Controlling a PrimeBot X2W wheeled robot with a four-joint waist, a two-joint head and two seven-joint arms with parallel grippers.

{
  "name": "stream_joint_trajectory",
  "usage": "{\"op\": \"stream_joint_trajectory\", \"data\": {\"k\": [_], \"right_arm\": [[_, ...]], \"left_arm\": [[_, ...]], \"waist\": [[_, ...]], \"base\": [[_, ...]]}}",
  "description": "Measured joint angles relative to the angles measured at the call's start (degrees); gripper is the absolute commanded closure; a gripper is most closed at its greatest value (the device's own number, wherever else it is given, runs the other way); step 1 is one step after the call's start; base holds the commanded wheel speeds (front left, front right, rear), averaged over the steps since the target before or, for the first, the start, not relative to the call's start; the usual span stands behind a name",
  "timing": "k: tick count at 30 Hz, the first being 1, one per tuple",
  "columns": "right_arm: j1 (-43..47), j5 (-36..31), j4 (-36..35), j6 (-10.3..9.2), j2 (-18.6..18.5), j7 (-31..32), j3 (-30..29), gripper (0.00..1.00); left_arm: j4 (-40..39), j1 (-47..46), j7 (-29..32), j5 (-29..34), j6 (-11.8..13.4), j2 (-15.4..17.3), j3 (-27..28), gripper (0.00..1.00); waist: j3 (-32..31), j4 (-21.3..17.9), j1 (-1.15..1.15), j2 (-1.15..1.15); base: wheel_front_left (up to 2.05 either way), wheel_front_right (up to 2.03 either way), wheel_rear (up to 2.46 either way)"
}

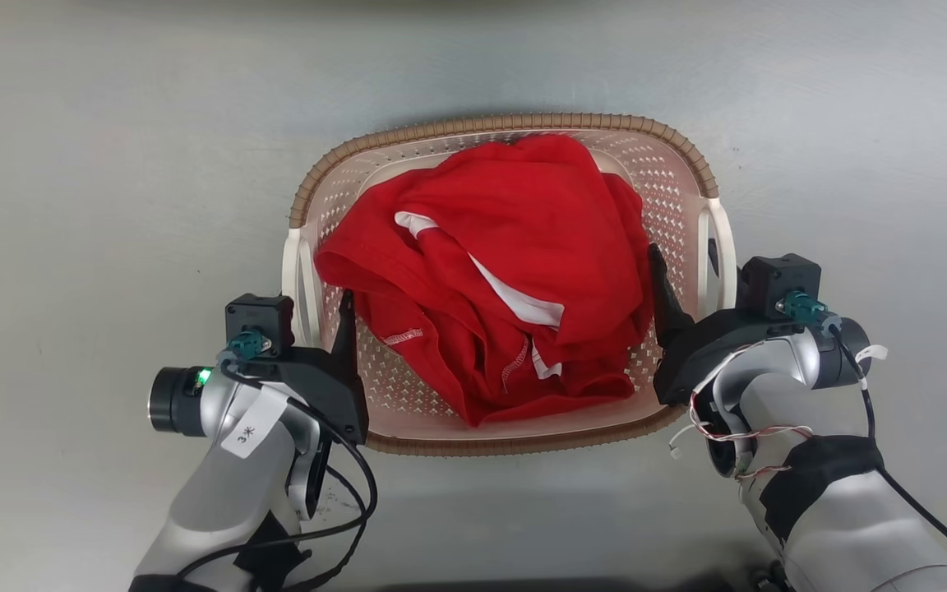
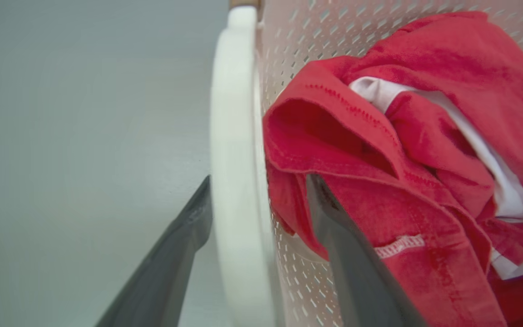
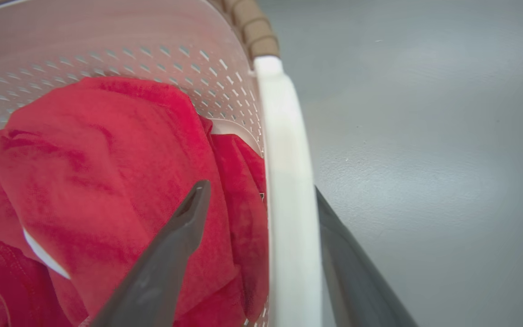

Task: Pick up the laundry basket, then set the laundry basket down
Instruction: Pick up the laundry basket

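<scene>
Left end effector [image 2: 258, 180]: jaws fully parted, astride the left white handle [image 2: 236, 150] of the laundry basket [image 1: 506, 123]. Outer finger lies against the handle's outside edge. Inner finger is inside the basket, with a strip of perforated wall showing between it and the handle. Not clamped, by my reading.

Right end effector [image 3: 259, 188]: mirror of the same. Outer finger is tucked against the right white handle [image 3: 288, 204]; inner finger hangs over the red garment [image 1: 523, 247] with a clear gap to the handle. Parted, nothing pinched.

Why this way, as I judge it: a wide basket with a soft load would tip if taken from one side. One grip at each side handle, roughly opposite each other, should keep it level. Fingers run along the handles rather than across them, which promises a long line of contact once the jaws close.

Basket lies between the two arms over the grey floor [image 1: 112, 164], brown rim crosswise before the robot. Its base rests on the floor. Garment, red with white trim, is heaped inside, close against both inner fingers.

Judgement: pick-up grasp set, closing not yet done. Risk: inner fingers catching cloth against the handles.
</scene>
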Motion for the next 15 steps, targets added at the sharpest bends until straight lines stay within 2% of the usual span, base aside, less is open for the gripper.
{"op": "stream_joint_trajectory", "data": {"k": [4, 6, 9, 10, 11, 12, 13, 14, 15], "right_arm": [[-0.25, 1.19, 0.45, -0.31, 0.00, 0.00, 1.02, 0.00], [-0.63, 2.05, 0.73, -0.40, 0.00, -0.01, 1.58, 0.07], [-1.41, 2.67, 1.22, -0.74, 0.00, -0.01, 2.15, 0.35], [-1.41, 2.96, 1.51, -0.85, -0.01, -0.01, 2.35, 0.49], [-1.41, 3.18, 1.78, -1.04, -0.07, -0.01, 2.61, 0.58], [-1.41, 3.32, 1.98, -1.29, -0.12, 0.00, 3.12, 0.66], [-1.41, 3.32, 2.16, -1.33, -0.21, -0.01, 3.69, 0.80], [-1.41, 3.35, 2.31, -1.60, -0.23, 0.00, 4.21, 1.00], [-1.39, 3.64, 2.33, -1.85, -0.26, -0.01, 4.49, 1.00]], "left_arm": [[0.05, -0.47, 0.00, -0.88, 0.37, -0.01, -1.18, 0.00], [0.20, -0.57, 0.00, -1.23, 0.40, -0.01, -1.99, 0.00], [0.76, -1.15, 0.01, -2.43, 0.43, -0.01, -2.80, 0.00], [1.04, -1.47, 0.23, -2.64, 0.44, -0.01, -3.04, 0.00], [1.22, -1.60, 0.23, -2.90, 0.51, -0.01, -3.34, 0.27], [1.45, -1.60, 0.29, -3.02, 0.74, -0.01, -3.89, 0.65], [1.74, -1.59, 0.55, -3.02, 0.87, -0.01, -4.44, 1.00], [1.90, -1.58, 0.77, -3.02, 0.90, -0.01, -4.86, 1.00], [2.21, -1.58, 0.77, -3.08, 1.21, 0.25, -4.98, 1.00]], "waist": [[0.18, 0.06, 0.00, 0.00], [0.21, 0.08, 0.00, 0.00], [0.22, 0.09, 0.00, 0.00], [0.21, 0.10, 0.00, 0.00], [0.20, 0.10, 0.00, 0.00], [0.18, 0.10, 0.00, 0.00], [0.14, 0.10, 0.00, 0.00], [0.10, 0.10, 0.00, 0.00], [0.04, 0.10, 0.00, 0.00]], "base": [[0.00, 0.00, 0.00], [0.00, 0.00, 0.00], [0.00, 0.00, 0.00], [0.00, 0.00, 0.00], [0.00, 0.00, 0.00], [0.00, 0.00, 0.00], [0.00, 0.00, 0.00], [0.00, 0.00, 0.00], [0.00, 0.00, 0.00]]}}
